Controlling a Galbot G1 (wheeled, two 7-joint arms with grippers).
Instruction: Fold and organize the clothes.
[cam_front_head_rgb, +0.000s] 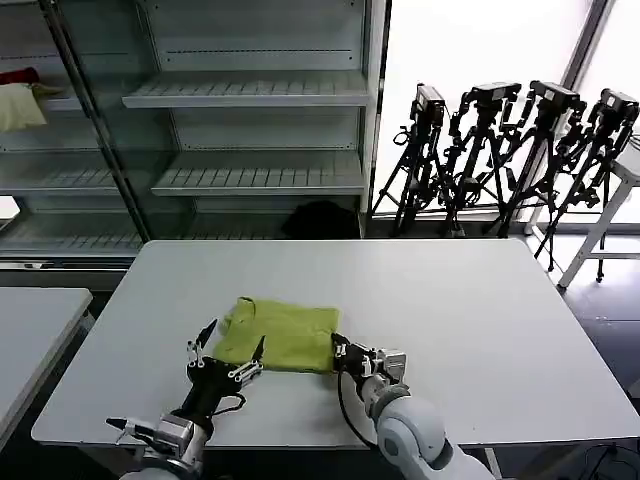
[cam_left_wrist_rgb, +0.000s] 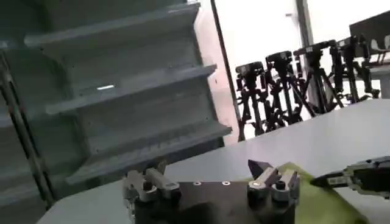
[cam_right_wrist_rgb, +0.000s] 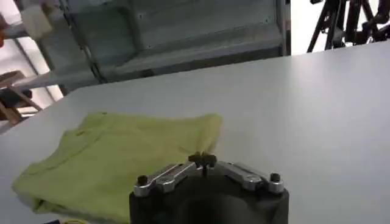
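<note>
Looking down at our own hands first: we're holding the left gripper with its fingers spread wide apart, parked right at the near-left edge of the T-shirt, one fingertip up by the shirt's left side and the other over its front hem, with nothing between them as far as we can tell. Over on the other side we're keeping the right gripper pinched together, fingertips meeting in a point, sitting just at the shirt's near-right corner; whether it's actually nipping fabric or only touching it, we honestly can't tell. The lime yellow-green shirt is lying folded into a rough rectangle on the white table, a bit left of centre and toward the near edge, and it's looking slightly rumpled on the left where the collar end is bunching up. From the right wrist camera the shirt is spreading out flat ahead of the closed fingertips. Behind the table we're seeing grey metal shelving and a row of black tripods by the bright window.
</note>
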